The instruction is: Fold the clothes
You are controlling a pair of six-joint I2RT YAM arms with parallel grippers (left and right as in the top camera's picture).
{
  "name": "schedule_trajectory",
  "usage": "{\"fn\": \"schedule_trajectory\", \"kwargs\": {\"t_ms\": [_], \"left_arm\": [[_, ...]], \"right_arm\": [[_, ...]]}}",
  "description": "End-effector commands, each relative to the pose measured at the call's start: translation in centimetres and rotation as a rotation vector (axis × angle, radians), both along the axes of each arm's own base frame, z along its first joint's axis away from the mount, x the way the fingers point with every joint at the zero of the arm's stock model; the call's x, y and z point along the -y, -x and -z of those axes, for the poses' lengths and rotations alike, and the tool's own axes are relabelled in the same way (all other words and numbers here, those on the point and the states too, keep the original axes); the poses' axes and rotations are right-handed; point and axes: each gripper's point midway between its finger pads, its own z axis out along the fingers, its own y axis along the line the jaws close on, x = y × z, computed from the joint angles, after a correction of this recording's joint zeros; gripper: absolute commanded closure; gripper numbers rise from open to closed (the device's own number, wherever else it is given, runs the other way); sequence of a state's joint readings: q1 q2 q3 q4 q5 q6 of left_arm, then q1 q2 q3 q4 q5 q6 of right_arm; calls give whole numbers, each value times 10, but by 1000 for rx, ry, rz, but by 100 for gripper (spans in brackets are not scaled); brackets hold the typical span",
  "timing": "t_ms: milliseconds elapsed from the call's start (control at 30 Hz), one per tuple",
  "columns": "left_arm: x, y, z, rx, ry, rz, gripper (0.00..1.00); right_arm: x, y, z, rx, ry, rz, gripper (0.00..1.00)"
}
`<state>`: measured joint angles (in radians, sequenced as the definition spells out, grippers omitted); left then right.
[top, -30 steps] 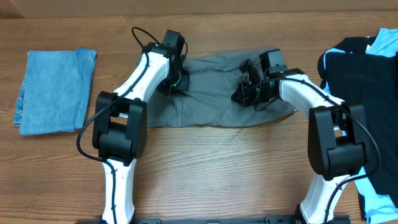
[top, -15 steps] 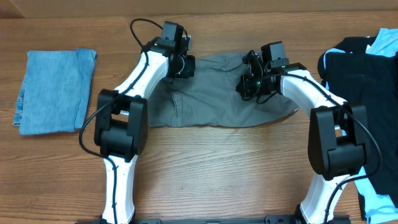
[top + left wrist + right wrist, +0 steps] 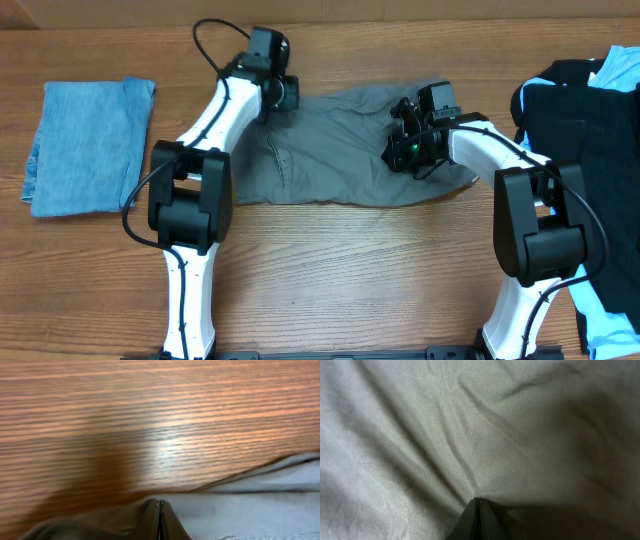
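Note:
The clothes are chiefly a large grey garment [image 3: 340, 150] spread flat across the middle of the table, with a stitched pocket seam [image 3: 280, 160] near its left end. My left gripper [image 3: 288, 98] is shut at the garment's far left corner. In the left wrist view its fingers [image 3: 159, 510] are pressed together with no cloth between them, grey fabric [image 3: 260, 505] on both sides and bare wood ahead. My right gripper [image 3: 398, 155] is shut, its tips [image 3: 478, 502] resting on wrinkled grey cloth [image 3: 445, 425] in the garment's right half.
A folded denim-blue garment [image 3: 85, 145] lies at the left of the wooden table [image 3: 350, 270]. A black garment [image 3: 580, 130] is heaped at the right edge, with light blue cloth [image 3: 620, 65] behind it and more [image 3: 605, 335] at the bottom right corner.
My left gripper has slid from the pocket area up to the garment's far left corner, still shut. The right gripper has shifted only slightly on the cloth.

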<state>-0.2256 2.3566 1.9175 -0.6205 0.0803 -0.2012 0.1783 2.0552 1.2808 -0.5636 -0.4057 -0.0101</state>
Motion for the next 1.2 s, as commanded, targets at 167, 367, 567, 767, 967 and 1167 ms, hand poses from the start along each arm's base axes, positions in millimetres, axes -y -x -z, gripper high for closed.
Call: {"fn": "schedule_trajectory", "kwargs": {"t_ms": [167, 367, 567, 767, 967, 1167], "left_arm": [[-31, 0, -113, -11, 49, -69, 96], [-56, 65, -56, -359, 72, -196, 96], [-62, 83, 19, -425, 61, -209, 96], [-66, 88, 59, -405, 72, -235, 96], [-67, 92, 64, -413, 69, -231, 92], [-67, 97, 64, -423, 50, -184, 96]], "right_arm": [[-12, 41, 15, -153, -70, -30, 96], [-24, 7, -44, -31, -129, -23, 96], [-21, -11, -71, 42, -105, -13, 96], [13, -30, -66, 103, 92, 63, 96], [50, -59, -48, 188, 274, 155, 96], [54, -96, -57, 313, 237, 253, 96]]}}
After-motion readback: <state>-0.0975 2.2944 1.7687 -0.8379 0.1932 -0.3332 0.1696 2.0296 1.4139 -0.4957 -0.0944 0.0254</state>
